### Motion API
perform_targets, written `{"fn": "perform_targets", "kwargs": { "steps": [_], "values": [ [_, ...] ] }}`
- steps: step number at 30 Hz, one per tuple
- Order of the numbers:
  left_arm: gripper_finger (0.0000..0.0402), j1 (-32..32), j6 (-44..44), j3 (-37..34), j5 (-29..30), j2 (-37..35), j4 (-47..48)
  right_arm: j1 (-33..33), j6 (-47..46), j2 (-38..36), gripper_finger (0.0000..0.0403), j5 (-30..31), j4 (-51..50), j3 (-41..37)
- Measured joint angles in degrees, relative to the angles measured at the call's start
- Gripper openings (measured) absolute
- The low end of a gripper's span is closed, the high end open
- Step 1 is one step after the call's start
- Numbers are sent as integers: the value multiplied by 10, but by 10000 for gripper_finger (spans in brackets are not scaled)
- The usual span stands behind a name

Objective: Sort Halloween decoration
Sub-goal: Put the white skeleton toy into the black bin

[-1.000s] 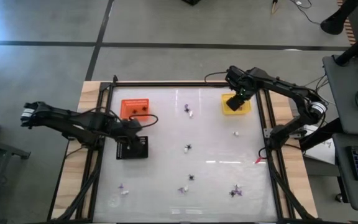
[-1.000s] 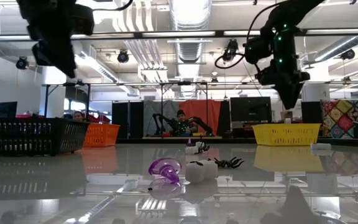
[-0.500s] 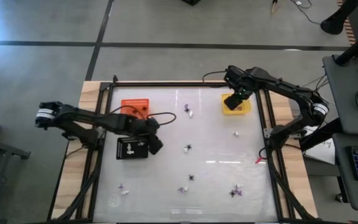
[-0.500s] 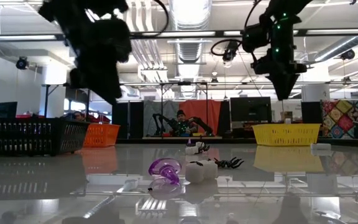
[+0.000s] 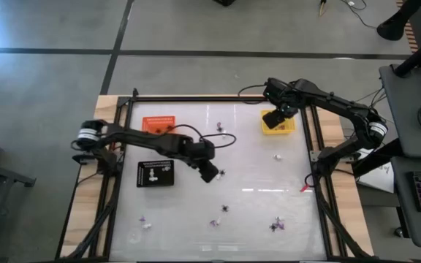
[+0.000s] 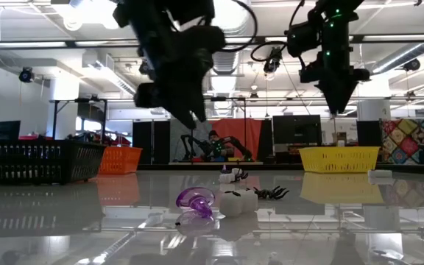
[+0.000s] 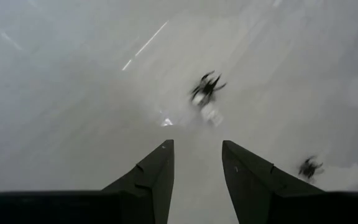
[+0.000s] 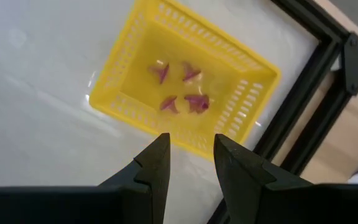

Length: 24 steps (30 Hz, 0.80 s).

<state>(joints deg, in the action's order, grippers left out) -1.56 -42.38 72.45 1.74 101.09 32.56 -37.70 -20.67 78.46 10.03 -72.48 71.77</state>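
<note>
The Halloween decoration lies scattered over the white table as tiny trinkets. A black spider-like one lies in the middle with a small white piece beside it. My left gripper hangs open just left of it and above it, with nothing between its fingers. Another black trinket lies nearer the front. My right gripper stands open above the yellow tray, which holds several purple trinkets.
An orange tray stands at the far left and a black tray in front of it. More trinkets lie at the far middle, the right and along the front. A black frame borders the table.
My left gripper has swung from above the black tray toward the table's right, to the middle beside the black spider trinket, sinking a little and staying open. My right gripper has stayed over the yellow tray, rolling slightly.
</note>
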Motion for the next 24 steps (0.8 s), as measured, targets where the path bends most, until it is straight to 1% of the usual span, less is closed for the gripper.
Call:
{"fn": "perform_targets", "kwargs": {
  "steps": [4,7,10,15,21,24],
  "values": [
    [118,0,-1,46,-1,49,0,15,-26,-1,116,0,-21,7],
    [118,0,-2,66,-2,75,5,28,-34,-1,116,0,-27,13],
    [118,0,-12,70,-2,91,25,42,-35,-1,116,-1,-34,23],
    [118,-1,-51,66,-26,106,21,60,-43,-1,116,0,-39,38],
    [118,-4,-82,68,-29,125,18,71,-42,-1,116,0,-37,48],
    [118,-3,-92,71,-34,136,14,71,-25,-1,116,1,-37,49]
  ]
}}
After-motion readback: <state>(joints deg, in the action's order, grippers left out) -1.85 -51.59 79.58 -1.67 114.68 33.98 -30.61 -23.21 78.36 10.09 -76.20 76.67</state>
